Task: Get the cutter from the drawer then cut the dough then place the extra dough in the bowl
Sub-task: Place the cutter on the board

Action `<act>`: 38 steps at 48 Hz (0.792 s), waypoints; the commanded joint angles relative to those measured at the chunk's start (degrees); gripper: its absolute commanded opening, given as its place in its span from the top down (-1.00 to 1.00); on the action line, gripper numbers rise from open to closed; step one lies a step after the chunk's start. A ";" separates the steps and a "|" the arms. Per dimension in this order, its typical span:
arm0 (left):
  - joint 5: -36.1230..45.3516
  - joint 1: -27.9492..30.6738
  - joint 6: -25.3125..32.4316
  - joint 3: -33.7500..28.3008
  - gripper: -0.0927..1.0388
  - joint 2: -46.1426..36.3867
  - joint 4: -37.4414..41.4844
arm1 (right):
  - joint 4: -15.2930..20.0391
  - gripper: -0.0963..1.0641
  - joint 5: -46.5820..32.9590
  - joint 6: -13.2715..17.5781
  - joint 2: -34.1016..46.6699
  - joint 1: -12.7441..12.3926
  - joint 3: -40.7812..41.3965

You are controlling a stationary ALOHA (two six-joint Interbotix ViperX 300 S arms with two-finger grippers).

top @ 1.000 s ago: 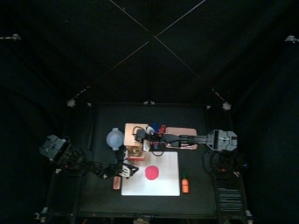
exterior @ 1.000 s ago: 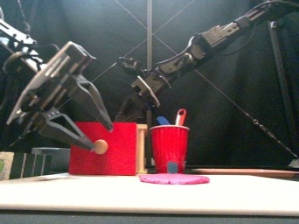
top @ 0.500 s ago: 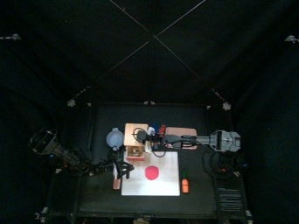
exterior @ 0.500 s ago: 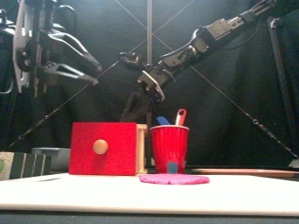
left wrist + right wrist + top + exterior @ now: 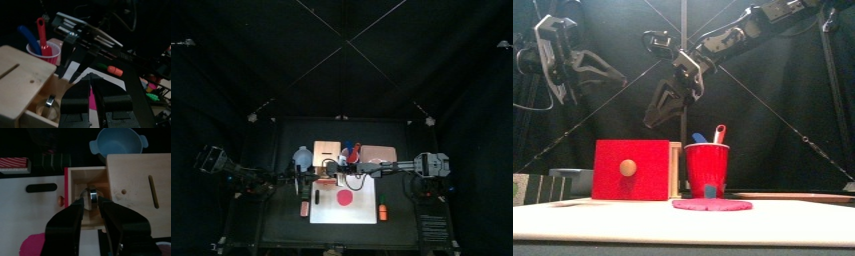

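The pale wooden box (image 5: 341, 151) stands behind the white board (image 5: 362, 205), and its red drawer front (image 5: 65, 186) is pulled out. The round metal cutter (image 5: 92, 194) lies inside the drawer. My right gripper (image 5: 92, 203) hangs open just above it, one jaw on each side and not gripping; in the front view the right gripper (image 5: 668, 98) sits high over the box. My left gripper (image 5: 575, 72) is raised at the left, its jaws a narrow gap apart and empty. Flat pink dough (image 5: 714, 204) lies on the board.
The blue-grey bowl (image 5: 302, 155) sits left of the box. A red cup (image 5: 707, 168) with a blue and a red toy knife stands right of the drawer front. An orange toy (image 5: 382, 212) lies at the board's right edge, and another small toy (image 5: 305, 210) to its left.
My left gripper left the drawer front, rose and drew back to the left with its jaws narrowing. The right gripper came down over the drawer and opened.
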 commanded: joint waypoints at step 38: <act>-0.62 2.64 2.64 5.10 0.07 -10.90 10.11 | 0.09 -0.47 10.20 -0.26 9.05 -0.70 -12.22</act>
